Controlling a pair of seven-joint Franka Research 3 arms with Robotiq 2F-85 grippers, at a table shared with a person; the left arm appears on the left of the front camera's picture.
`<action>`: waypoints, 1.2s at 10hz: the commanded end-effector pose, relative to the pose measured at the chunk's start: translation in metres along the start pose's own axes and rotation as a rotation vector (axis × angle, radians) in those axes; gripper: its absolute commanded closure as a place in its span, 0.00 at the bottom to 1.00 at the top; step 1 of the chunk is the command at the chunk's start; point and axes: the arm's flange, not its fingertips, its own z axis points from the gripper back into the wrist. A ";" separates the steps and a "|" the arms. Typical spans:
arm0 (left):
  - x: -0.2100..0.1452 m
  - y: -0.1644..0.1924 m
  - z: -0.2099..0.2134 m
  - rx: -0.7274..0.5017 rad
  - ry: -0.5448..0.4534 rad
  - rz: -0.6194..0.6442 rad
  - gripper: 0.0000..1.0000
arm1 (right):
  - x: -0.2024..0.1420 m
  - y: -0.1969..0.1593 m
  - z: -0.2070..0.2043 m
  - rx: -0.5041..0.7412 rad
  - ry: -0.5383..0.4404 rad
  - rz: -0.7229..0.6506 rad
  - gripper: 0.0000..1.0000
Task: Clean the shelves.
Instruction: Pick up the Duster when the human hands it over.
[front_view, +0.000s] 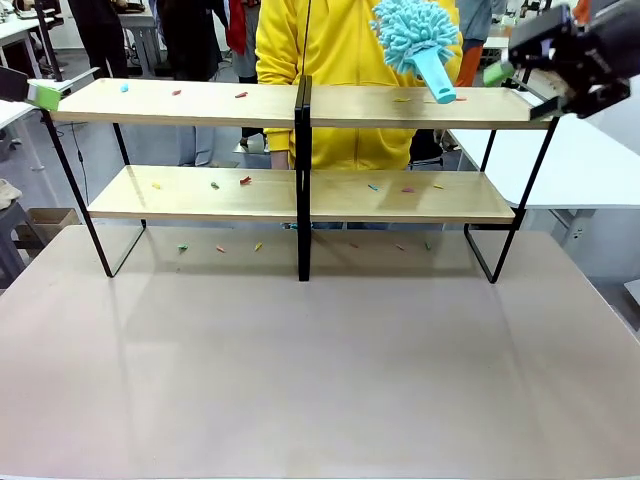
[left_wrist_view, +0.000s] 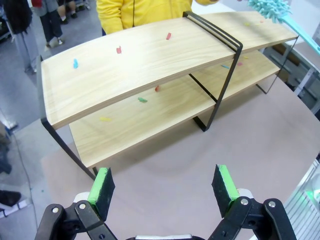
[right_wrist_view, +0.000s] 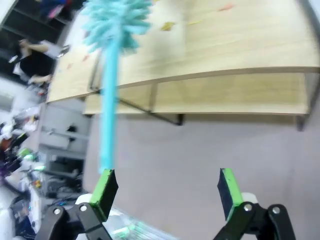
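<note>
Currently the shelves (front_view: 200, 102) stand toward the far edge of the desk (front_view: 320, 380), with a person (front_view: 345, 40) in yellow behind them. We note small coloured scraps (front_view: 245, 181) on both boards and on the desk beneath. At the left end of the top board the left gripper (left_wrist_view: 162, 182) hangs with jaws spread, nothing between them. At the right end the right gripper (right_wrist_view: 167, 187) has its jaws wide apart. A turquoise duster (front_view: 415, 35) rises over the top board, its handle ending beside one pad; we cannot tell whether they touch.
</note>
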 end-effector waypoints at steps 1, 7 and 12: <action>0.000 0.000 0.000 -0.005 -0.003 0.000 0.00 | 0.040 0.000 -0.016 0.266 0.149 -0.060 0.00; 0.000 0.000 0.000 -0.005 -0.003 0.000 0.00 | 0.093 -0.009 -0.075 0.384 0.261 -0.129 0.00; 0.000 0.000 0.000 -0.005 -0.003 0.000 0.00 | 0.095 -0.008 -0.091 0.375 0.235 -0.158 0.56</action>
